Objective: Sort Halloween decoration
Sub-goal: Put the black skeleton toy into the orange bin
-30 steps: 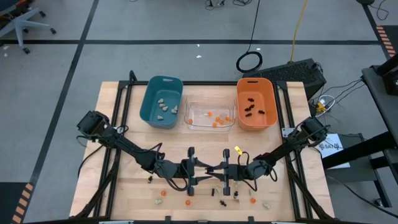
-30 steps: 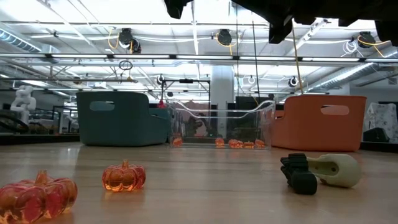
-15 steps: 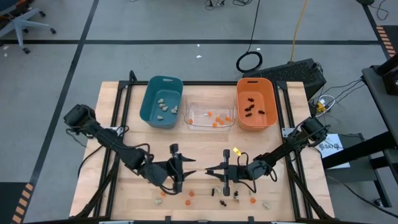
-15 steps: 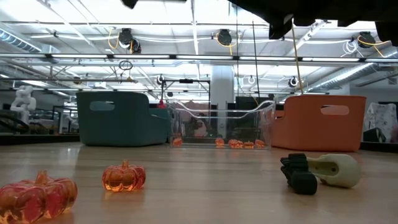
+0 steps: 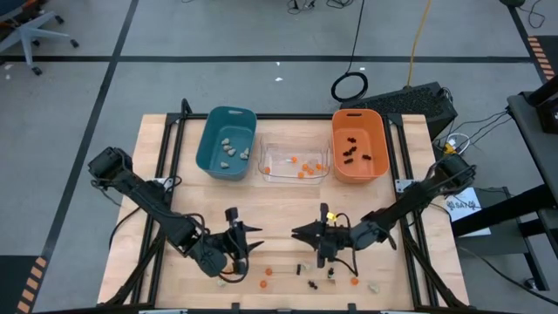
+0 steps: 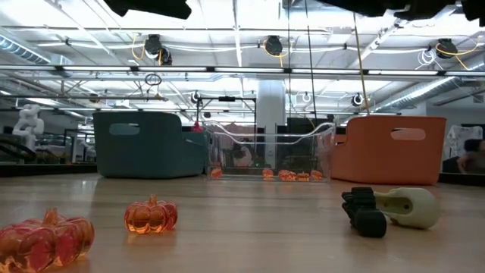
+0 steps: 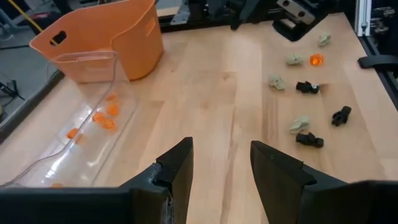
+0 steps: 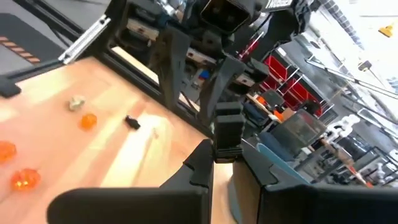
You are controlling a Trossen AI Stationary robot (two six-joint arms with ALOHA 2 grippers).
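Sorting table: three bins at the far edge, loose trinkets along the near edge.

Teal bin [image 5: 227,143] holds pale lumps; clear bin [image 5: 295,162] orange ones; orange bin [image 5: 358,145] black ones. Unsorted trinkets [image 5: 312,273] lie near the front edge. Left gripper [image 5: 245,240] hovers above the table, fingers [image 7: 176,171] apart, empty. Right gripper [image 5: 301,233] hovers mid-table, fingers closed on a small black trinket.
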